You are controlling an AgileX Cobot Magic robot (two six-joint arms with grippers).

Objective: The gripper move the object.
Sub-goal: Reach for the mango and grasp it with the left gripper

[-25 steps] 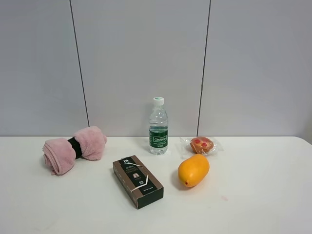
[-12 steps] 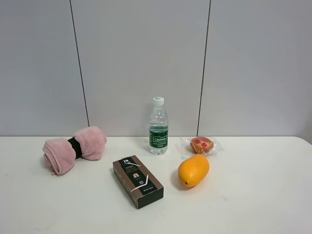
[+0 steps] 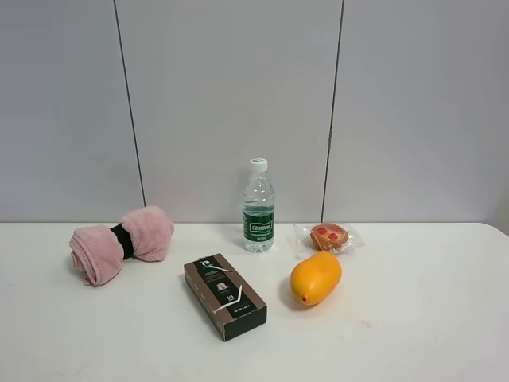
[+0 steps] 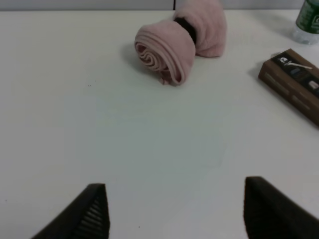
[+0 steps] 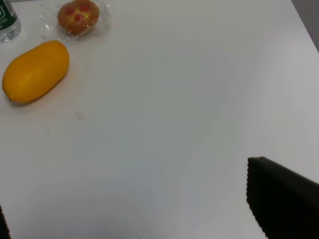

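Tools gape empty: left tool (image 4: 177,214), right tool (image 5: 144,216).

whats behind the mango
Just behind the mango lies a red-topped pastry in clear wrap. The wrap's near edge meets the mango's outline, so whether they touch cannot be told.

Bright, even light; soft shadows

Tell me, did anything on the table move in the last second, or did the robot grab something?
Nothing visibly changed. The mango, brown box, water bottle, pink towel and wrapped pastry lie where they were. Nothing was taken hold of: the left gripper and right gripper are open, holding nothing.
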